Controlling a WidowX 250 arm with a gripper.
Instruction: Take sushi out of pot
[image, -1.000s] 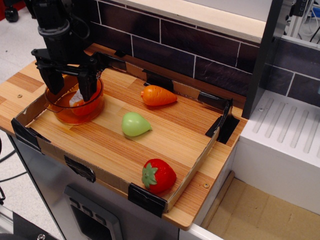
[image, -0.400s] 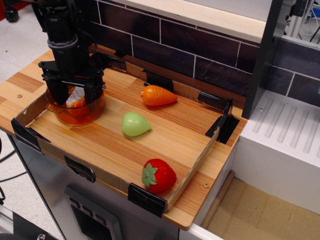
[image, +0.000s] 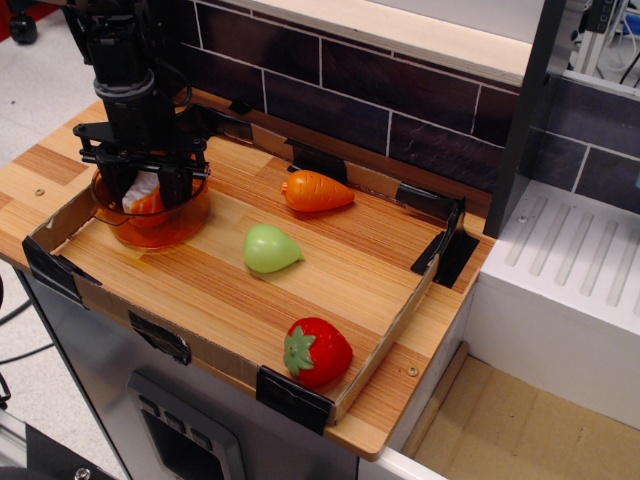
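The amber translucent pot (image: 178, 222) stands at the left end of the wooden tray. My black gripper (image: 144, 192) reaches straight down into it. Its two fingers (image: 171, 186) flank the sushi (image: 143, 198) closely, a white piece with an orange top, and appear closed on it. The sushi sits inside the pot's rim, about level with the top of its wall. The pot's far wall is hidden behind the gripper.
An orange carrot (image: 316, 191) lies at the tray's back, a pale green pear (image: 270, 248) in the middle, and a red strawberry (image: 317, 351) at the front right corner. Low cardboard walls (image: 385, 345) edge the tray. A dark tiled wall stands behind.
The fingers have closed in from a wide spread onto the sushi. The gripper has moved down and the sushi has shifted slightly left inside the pot.
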